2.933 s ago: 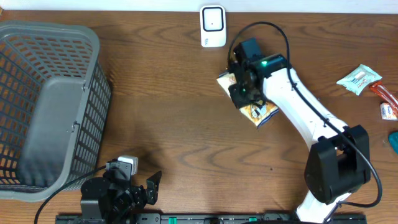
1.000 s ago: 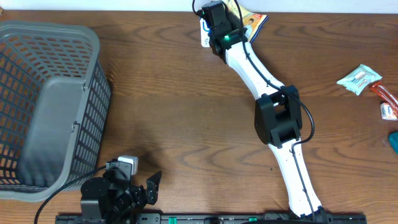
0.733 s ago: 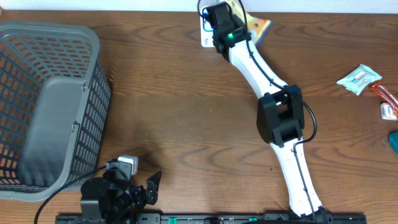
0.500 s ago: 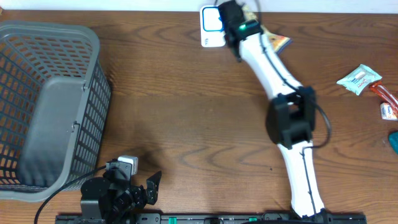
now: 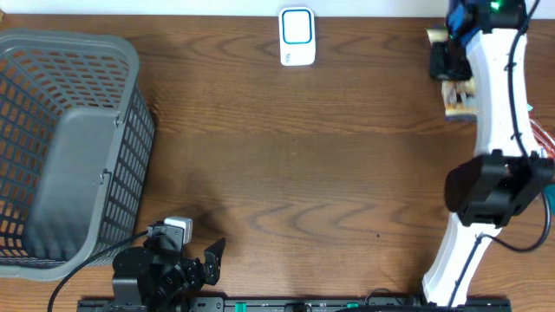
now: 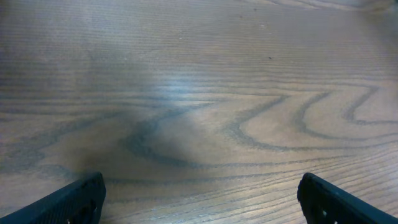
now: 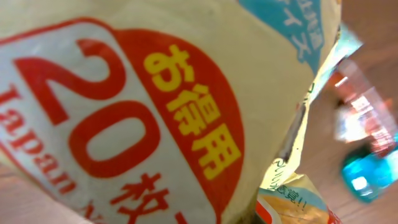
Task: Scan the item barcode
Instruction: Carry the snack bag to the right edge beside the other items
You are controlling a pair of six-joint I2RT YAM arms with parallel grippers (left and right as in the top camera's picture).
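Cream-yellow with a red badge, the snack packet hangs at the table's far right corner, clamped in the right gripper, and its printed face fills the right wrist view. Half a second ago it was right beside the white barcode scanner; now it is well apart from it, swung off to the right. I'd guess the pass over the scanner is finished and the packet is being taken away. The left gripper is parked low over bare wood near the grey basket, jaws wide apart.
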